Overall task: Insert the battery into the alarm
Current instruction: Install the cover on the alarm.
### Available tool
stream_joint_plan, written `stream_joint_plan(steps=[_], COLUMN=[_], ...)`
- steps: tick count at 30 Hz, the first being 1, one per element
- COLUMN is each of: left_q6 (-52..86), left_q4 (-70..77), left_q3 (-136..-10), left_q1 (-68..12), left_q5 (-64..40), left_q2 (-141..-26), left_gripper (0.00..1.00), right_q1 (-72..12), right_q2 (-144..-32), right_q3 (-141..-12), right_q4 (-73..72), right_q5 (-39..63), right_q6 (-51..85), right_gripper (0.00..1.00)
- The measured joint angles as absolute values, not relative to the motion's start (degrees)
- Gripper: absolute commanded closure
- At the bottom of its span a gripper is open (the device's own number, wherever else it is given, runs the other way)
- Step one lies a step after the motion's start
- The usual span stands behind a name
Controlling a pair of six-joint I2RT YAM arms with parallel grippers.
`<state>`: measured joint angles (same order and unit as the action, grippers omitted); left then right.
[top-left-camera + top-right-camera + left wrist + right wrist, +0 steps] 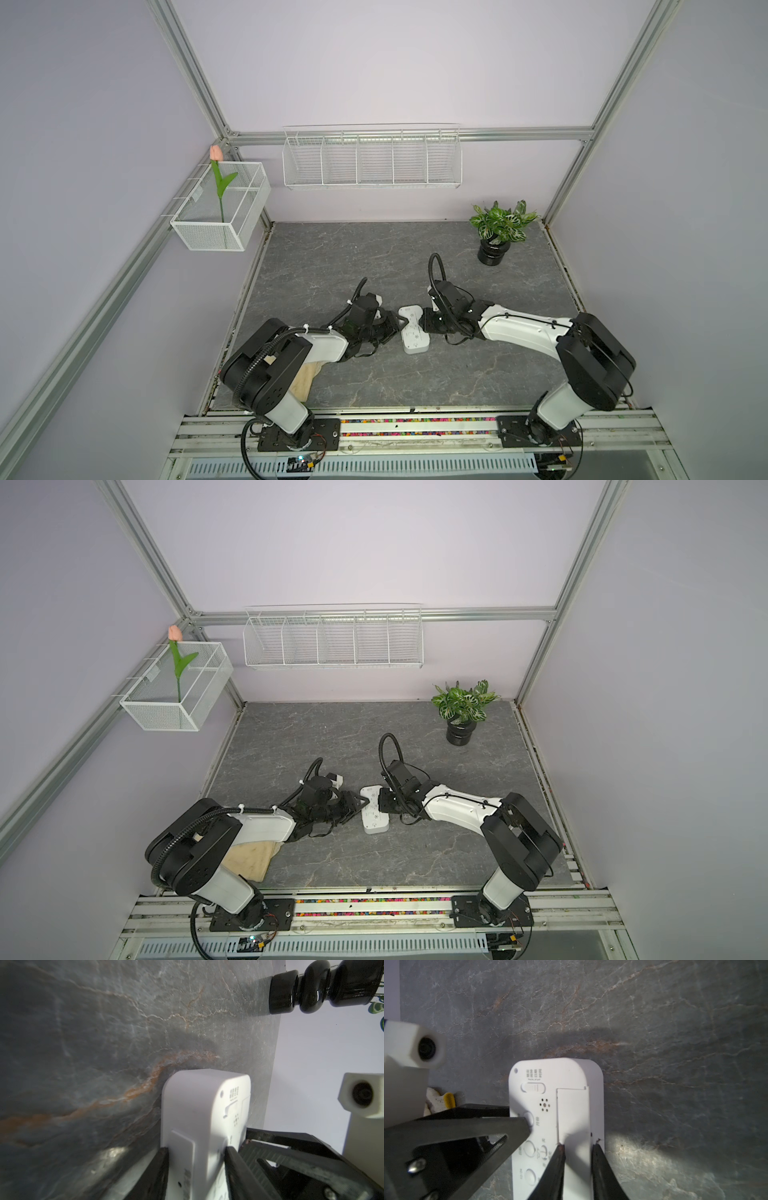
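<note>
The alarm (413, 332) (374, 810) is held back-up just above the middle of the grey table. It is white, with buttons and a speaker grille showing on its back (571, 1072). My left gripper (400, 322) (365, 802) reaches it from the left. Its jaws (196, 1149) clasp the alarm's side edge (199, 1105). From the right comes my right gripper (424, 322) (380, 802). Its jaws (577, 1145) are closing on the two long edges of the thin white cover strip (574, 1113) over the slot. The battery is hidden.
A potted plant (496, 232) in a black pot (311, 991) stands at the back right. A beige cloth (303, 378) lies under the left arm. A wire rack (372, 160) hangs on the back wall. A mesh basket with a tulip (220, 208) hangs on the left.
</note>
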<state>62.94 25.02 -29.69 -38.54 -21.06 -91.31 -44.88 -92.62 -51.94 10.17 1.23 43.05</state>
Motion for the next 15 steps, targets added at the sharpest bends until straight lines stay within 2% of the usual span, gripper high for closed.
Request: stream_joint_plan(steps=[15], left_q6=[63.42], left_q4=[26.63], left_q3=[-29.69], left_q1=[-38.65], left_q5=[-20.82], left_q2=[-92.12], left_gripper=[0.56], right_q1=[-45.39], right_q2=[-93.34], right_q3=[-53.52], right_q4=[12.01], right_q5=[-0.43], right_q6=[43.33], right_gripper=[0.76])
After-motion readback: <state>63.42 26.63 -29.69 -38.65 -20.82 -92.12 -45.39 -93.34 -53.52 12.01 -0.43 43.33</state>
